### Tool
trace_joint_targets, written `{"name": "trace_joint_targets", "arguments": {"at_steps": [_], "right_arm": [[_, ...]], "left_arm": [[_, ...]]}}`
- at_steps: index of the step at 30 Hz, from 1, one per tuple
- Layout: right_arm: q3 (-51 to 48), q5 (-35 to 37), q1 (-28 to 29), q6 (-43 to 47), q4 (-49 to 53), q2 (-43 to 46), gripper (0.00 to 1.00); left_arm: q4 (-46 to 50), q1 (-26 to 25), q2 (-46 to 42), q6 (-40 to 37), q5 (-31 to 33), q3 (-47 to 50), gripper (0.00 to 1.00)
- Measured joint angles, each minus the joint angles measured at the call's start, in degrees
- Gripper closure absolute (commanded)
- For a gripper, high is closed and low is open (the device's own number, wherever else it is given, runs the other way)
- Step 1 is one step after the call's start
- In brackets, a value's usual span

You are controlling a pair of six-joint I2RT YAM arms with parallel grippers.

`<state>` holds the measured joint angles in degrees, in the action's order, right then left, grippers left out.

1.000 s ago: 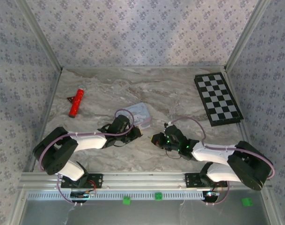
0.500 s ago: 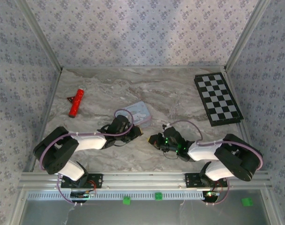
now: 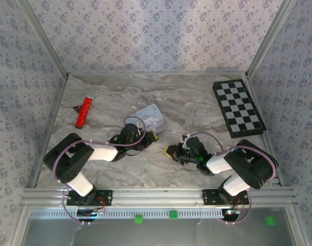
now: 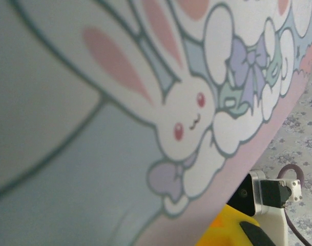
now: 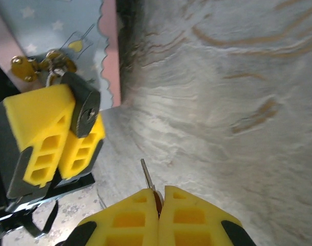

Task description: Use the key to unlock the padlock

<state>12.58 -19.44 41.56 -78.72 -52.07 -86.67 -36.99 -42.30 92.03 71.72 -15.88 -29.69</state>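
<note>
The right fingers [image 5: 196,215] are pressed together on the key [image 5: 147,177]. The left fingers [image 5: 43,128] clamp the padlock [image 5: 84,105], keyhole outward, at ten o'clock from the key. In the last second the right arm has folded in and the tin [image 3: 151,116] has swung toward twelve, so insertion looks near to me.

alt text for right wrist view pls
The right gripper pinches a key, its blade pointing up toward a dark padlock whose keyhole faces the camera. The left gripper holds the padlock, which hangs at the brass clasp of a pale blue tin; marbled table lies to the right.
</note>
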Motion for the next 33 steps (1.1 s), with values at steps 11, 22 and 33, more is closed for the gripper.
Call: {"name": "trace_joint_targets", "arguments": {"at_steps": [11, 22, 33], "right_arm": [[0.0, -2.7, -2.7, -1.7, -11.4, -6.2, 1.0], [0.0, -3.8, -3.1, -3.8, -23.6, -17.0, 1.0], [0.1, -3.8, -3.3, -3.8, -26.0, -16.7, 1.0]], "left_arm": [[-1.7, 0.3, 0.8, 0.7, -0.6, -0.2, 0.92], [-0.3, 0.3, 0.7, 0.8, -0.7, -1.0, 0.92], [0.9, 0.3, 0.7, 0.8, -0.7, -1.6, 0.92]]}}
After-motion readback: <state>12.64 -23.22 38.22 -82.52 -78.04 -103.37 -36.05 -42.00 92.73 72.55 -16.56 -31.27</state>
